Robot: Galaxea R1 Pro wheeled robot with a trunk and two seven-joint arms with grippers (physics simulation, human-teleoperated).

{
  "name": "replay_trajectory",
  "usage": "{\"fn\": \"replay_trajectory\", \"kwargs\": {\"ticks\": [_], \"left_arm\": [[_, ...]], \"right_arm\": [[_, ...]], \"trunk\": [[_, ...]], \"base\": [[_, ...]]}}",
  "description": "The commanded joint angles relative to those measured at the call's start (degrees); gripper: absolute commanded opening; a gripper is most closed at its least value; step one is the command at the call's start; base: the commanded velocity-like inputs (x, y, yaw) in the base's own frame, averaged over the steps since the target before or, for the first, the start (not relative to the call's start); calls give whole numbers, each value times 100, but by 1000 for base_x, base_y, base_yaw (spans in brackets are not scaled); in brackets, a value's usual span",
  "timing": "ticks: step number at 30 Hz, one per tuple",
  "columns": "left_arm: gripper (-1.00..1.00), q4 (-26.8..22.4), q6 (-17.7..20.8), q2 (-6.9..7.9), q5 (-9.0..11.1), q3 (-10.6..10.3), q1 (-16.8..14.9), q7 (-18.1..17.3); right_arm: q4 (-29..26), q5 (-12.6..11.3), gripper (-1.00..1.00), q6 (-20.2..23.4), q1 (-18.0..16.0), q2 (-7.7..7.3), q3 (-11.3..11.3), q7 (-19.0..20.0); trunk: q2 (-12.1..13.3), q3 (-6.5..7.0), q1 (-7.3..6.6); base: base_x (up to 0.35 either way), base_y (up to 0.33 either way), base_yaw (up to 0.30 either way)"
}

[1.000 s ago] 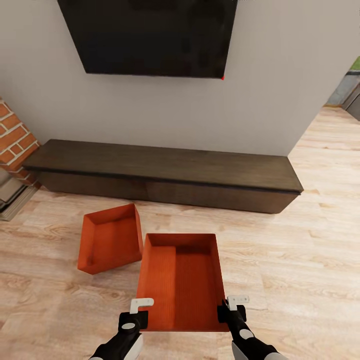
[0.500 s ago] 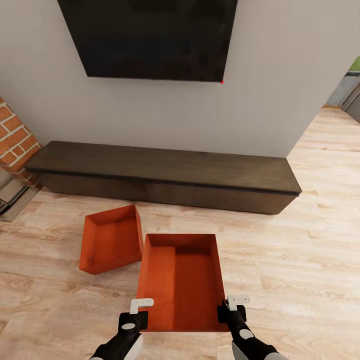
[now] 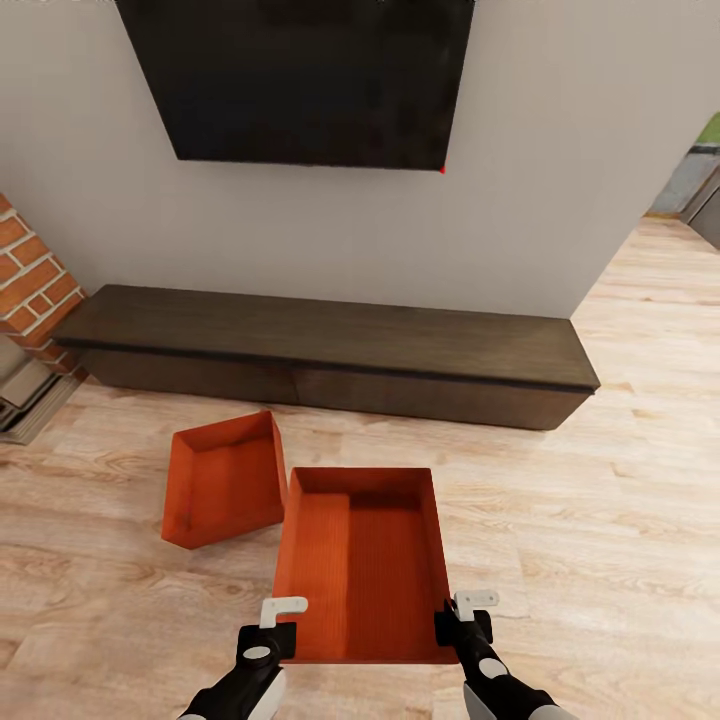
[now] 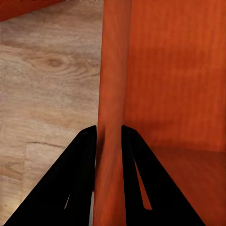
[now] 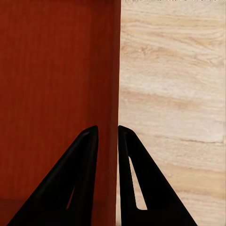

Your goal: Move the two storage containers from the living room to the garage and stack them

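The black wall screen [image 3: 305, 80] is cut off by the upper edge of the head view, and the brick fireplace [image 3: 30, 280] is cut off at the left edge. Both forearms leave the picture at the bottom.

The nearer storage container [image 3: 362, 565] is between the two claws, above the wood plank floor [image 3: 600, 560]. The left claw [image 3: 283, 618] is closed on its left wall, one finger [image 4: 80, 174] outside and one inside. The right claw [image 3: 470, 612] is closed on the right wall in the same way, with the thin wall between its fingers [image 5: 84, 174].

The second storage container [image 3: 222, 480] lies on the floor, left of the held one and turned a little, near the long dark bench [image 3: 330, 340]. I cannot tell if the two containers touch.
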Motion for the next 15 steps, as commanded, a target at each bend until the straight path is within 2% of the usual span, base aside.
{"fn": "replay_trajectory", "kwargs": {"ticks": [1,15], "left_arm": [[-100,22,11,33,60,-10,3,87],[-100,22,13,33,60,-10,3,87]], "right_arm": [[-10,-44,-100,-319,-9,-1,-130,-41],[-10,-40,-100,-331,-9,-1,-130,-41]], "trunk": [[39,15,-22],[600,267,-330]], "base": [[0,0,0],[0,0,0]]}}
